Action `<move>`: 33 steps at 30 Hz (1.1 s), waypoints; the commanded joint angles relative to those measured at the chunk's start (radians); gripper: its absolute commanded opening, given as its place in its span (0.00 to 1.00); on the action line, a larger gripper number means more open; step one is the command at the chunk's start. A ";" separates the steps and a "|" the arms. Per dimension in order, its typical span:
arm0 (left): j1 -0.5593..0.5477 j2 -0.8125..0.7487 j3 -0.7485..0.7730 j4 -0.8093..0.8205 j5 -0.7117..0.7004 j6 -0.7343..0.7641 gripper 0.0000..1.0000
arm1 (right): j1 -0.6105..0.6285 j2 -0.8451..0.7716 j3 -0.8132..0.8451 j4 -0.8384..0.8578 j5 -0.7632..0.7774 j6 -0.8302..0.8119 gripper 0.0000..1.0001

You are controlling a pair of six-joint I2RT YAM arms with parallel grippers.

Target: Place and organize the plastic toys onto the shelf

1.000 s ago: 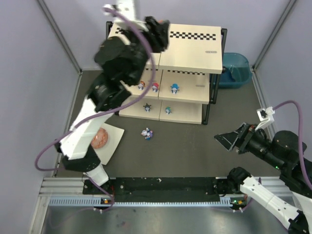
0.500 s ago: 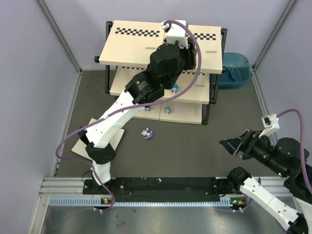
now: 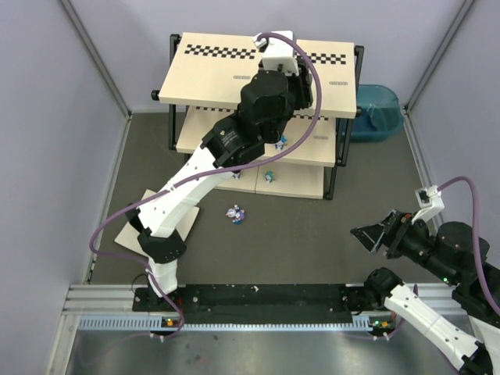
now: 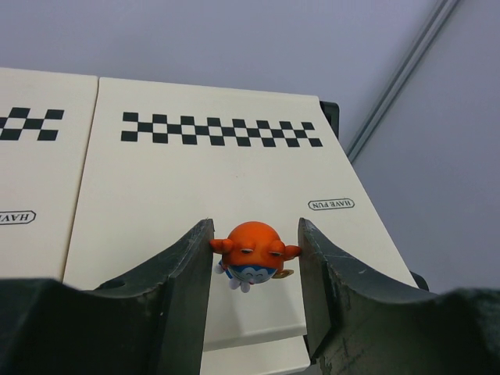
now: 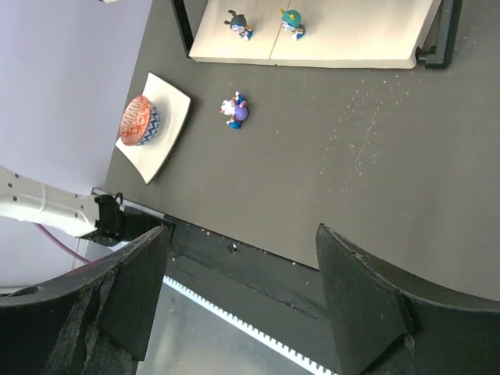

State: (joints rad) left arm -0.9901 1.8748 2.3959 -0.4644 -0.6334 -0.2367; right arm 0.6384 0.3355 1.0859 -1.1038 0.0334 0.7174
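Note:
My left gripper [image 4: 254,258] is shut on an orange-headed blue and white toy [image 4: 251,250] and holds it above the right half of the shelf's top board [image 4: 195,180]. In the top view the left arm [image 3: 269,94] reaches over the shelf [image 3: 203,70] and hides its own fingers. A purple-headed toy [image 3: 236,214] lies on the dark floor in front of the shelf and also shows in the right wrist view [image 5: 234,111]. A dark-headed toy [image 5: 239,24] and a teal-headed toy [image 5: 293,19] stand on the bottom board [image 5: 351,39]. My right gripper [image 3: 371,234] is open and empty, far right.
A blue tub [image 3: 375,109] stands right of the shelf. A white sheet [image 5: 168,109] with a round orange-pink bowl [image 5: 141,121] lies at the left. The black rail [image 3: 258,301] runs along the near edge. Grey walls close in both sides.
My left arm has swung right from the shelf's left half to over the right half of the top board. My right gripper has drifted slightly and stays open.

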 commanded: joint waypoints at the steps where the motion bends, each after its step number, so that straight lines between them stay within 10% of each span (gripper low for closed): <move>1: -0.002 0.017 0.023 0.092 -0.034 0.022 0.00 | -0.009 -0.010 -0.004 -0.011 0.014 -0.009 0.76; 33: 0.047 0.011 -0.026 0.061 -0.002 -0.024 0.00 | -0.008 -0.012 0.020 -0.067 0.057 -0.035 0.76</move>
State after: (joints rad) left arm -0.9478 1.9274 2.3821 -0.4171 -0.6468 -0.2409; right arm 0.6384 0.3271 1.0679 -1.1667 0.0643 0.7021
